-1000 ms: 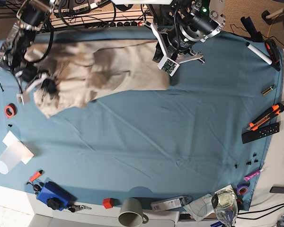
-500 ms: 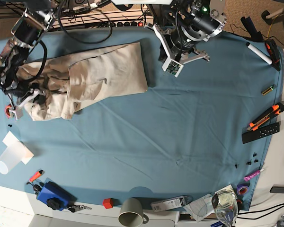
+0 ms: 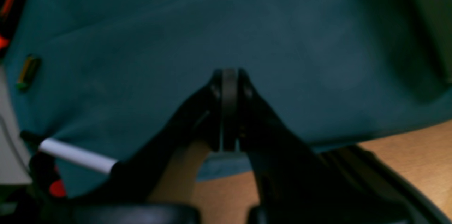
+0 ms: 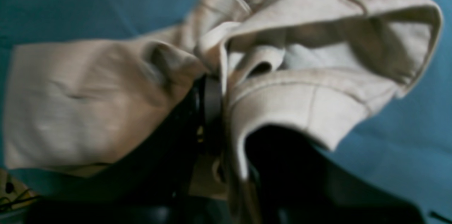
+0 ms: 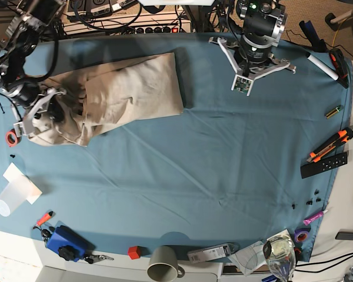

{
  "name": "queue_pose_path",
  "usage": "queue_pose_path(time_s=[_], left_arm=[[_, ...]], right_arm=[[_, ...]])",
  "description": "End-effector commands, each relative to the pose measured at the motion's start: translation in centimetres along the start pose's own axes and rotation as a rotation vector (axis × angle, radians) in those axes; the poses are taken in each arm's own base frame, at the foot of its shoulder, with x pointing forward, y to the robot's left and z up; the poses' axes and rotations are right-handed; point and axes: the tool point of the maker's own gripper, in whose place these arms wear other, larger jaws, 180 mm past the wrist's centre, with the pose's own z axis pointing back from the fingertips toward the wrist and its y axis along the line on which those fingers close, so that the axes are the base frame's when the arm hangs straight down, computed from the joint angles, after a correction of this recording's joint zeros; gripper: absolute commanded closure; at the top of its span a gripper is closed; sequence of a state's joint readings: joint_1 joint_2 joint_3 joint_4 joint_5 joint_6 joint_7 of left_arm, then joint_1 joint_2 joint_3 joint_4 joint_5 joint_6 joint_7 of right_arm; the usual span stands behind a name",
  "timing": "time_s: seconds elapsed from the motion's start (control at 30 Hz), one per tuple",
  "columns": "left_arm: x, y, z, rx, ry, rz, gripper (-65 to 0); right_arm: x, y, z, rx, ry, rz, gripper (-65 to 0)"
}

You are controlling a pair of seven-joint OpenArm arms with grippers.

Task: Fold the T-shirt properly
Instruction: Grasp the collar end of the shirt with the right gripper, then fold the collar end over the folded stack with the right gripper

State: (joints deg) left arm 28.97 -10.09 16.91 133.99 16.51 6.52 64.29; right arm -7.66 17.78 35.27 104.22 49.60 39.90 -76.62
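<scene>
The right pincer (image 4: 212, 111) is clamped on a bunched hem of the shirt (image 5: 123, 88): in the right wrist view, beige cloth wraps over and between its dark jaws, with a stitched edge curling across the right side of the frame. In the base view that pincer (image 5: 44, 108) sits at the left edge of the frame, at the crumpled left end of the garment. The left pincer (image 3: 229, 111) is empty and pressed together, its jaws meeting in the middle of the left wrist view above bare blue cloth (image 3: 282, 33); in the base view it (image 5: 244, 85) hangs at upper middle, well apart from the shirt's right edge. The step in hand looks like a fold carried by the right arm alone, one end gathered and being brought over the rest. I judge the fold far from done, since the held end is a lump, not a flat layer. The next move calls for laying that end down smooth and square on the body of the shirt, then letting go without dragging it; the left arm could pin the far edge. The shirt lies in the upper left of the tabletop (image 5: 223, 176), tan, plain, flat and roughly rectangular toward its right, wrinkled and heaped toward its left.
</scene>
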Motion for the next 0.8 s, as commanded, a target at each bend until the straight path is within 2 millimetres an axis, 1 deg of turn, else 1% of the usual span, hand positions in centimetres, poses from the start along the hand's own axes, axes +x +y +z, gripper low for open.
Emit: queue_pose_path(time_s=[0.0, 0.07, 0.2, 0.27, 0.37, 0.43, 0.5, 0.57, 0.63, 0.77], left_arm=[[0.4, 0.7, 0.4, 0.037, -0.024, 0.003, 0.0], [-0.1, 2.1, 0.5, 0.108, -0.009, 0.007, 0.0], [-0.9, 5.7, 0.6, 0.231, 0.015, 0.055, 0.0], [-1.4, 7.4, 0.6, 0.267, 0.03, 0.091, 0.0], [-1.9, 9.3, 0.5, 0.279, 0.029, 0.165, 0.0], [-2.1, 9.9, 0.5, 0.261, 0.024, 0.211, 0.0], [-2.2, 10.1, 0.4, 0.231, 0.021, 0.232, 0.0], [-2.3, 10.3, 0.3, 0.212, 0.019, 0.248, 0.0], [-2.4, 10.6, 0.4, 0.213, 0.018, 0.259, 0.0], [-2.2, 10.8, 0.4, 0.219, 0.006, 0.259, 0.0]], right_arm=[[1.8, 0.7, 0.6, 0.012, -0.064, 0.031, 0.0], [2.3, 2.3, 0.8, 0.038, -0.1, 0.039, 0.0], [2.9, 5.4, 1.0, 0.109, -0.161, 0.028, 0.0], [2.9, 6.4, 1.0, 0.133, -0.177, 0.017, 0.0], [3.1, 7.5, 1.0, 0.172, -0.19, 0.013, 0.0], [3.1, 8.5, 0.6, 0.211, -0.184, 0.022, 0.0], [3.0, 9.8, 0.0, 0.253, -0.164, 0.041, 0.0], [2.6, 11.5, -0.8, 0.3, -0.137, 0.068, 0.0], [2.2, 12.8, -1.9, 0.316, -0.102, 0.108, 0.0], [1.4, 14.0, -3.8, 0.28, -0.049, 0.204, 0.0]])
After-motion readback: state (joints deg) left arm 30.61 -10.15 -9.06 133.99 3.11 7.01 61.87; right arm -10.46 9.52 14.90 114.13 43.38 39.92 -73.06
